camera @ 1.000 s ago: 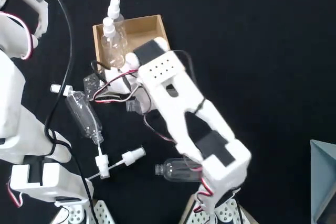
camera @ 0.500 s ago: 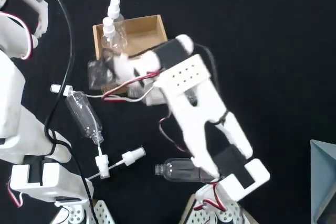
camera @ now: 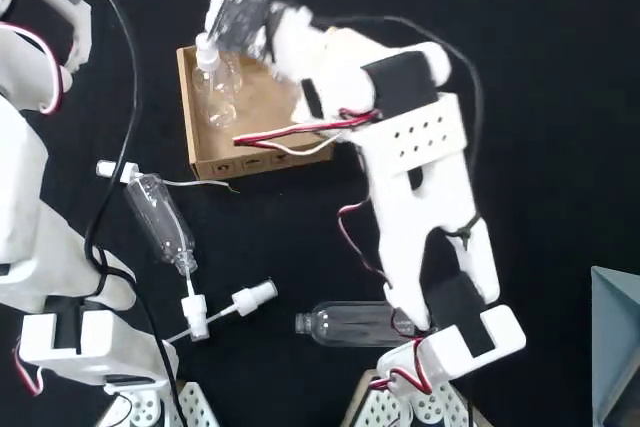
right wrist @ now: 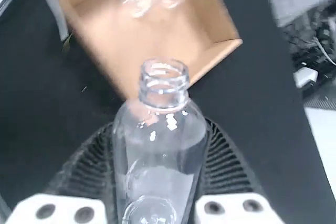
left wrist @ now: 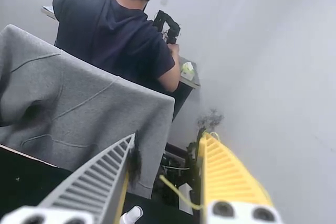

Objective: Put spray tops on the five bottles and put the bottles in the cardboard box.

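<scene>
On the black table point(camera: 560, 97), the cardboard box point(camera: 250, 161) is seen near the far left corner with two spray-topped bottles point(camera: 215, 87) stood in it, an uncapped bottle point(right wrist: 160, 156) is clamped by the right gripper point(right wrist: 160, 131) over the box's far edge, and the left gripper point(left wrist: 168, 142) is held with fingers spread.

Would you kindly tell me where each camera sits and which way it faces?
High view: fixed above the table, looking down on the cardboard box, with the right arm over it and the left arm at the edge.
Left wrist view: on the left wrist, facing the room beyond the table; the open left pincer shows.
Right wrist view: on the right wrist, looking down at the cardboard box past the right pincer, shut on an uncapped bottle.
Shared: high and right wrist views both show the cardboard box.
</scene>
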{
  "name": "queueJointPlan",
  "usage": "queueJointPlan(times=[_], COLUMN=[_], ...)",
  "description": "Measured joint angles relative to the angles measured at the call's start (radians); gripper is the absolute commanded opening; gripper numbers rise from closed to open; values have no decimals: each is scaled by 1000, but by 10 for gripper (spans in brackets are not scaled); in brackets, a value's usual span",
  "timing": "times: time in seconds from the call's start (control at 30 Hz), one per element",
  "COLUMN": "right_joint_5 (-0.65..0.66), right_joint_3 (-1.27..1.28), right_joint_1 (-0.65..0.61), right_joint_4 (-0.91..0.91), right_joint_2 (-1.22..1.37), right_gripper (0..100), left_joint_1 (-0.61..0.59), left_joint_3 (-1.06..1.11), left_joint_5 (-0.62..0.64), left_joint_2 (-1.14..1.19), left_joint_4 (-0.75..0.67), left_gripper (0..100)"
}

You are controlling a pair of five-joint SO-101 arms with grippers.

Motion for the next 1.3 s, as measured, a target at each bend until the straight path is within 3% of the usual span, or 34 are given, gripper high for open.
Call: queueJointPlan(times=[0.53,0.8,1.3], right_joint_5=[-416,-528,-614], right_joint_3=[-281,-368,-462], right_joint_1=[107,140,140], right_joint_4=[-46,-46,-115], right_joint_2=[0,0,-5], right_gripper=[46,46,49], left_joint_1=[23,23,23], left_joint_3=[0,0,0], left_joint_5=[0,0,0], left_joint_2=[0,0,0], left_joint_4=[0,0,0], left_gripper=[177,177,177])
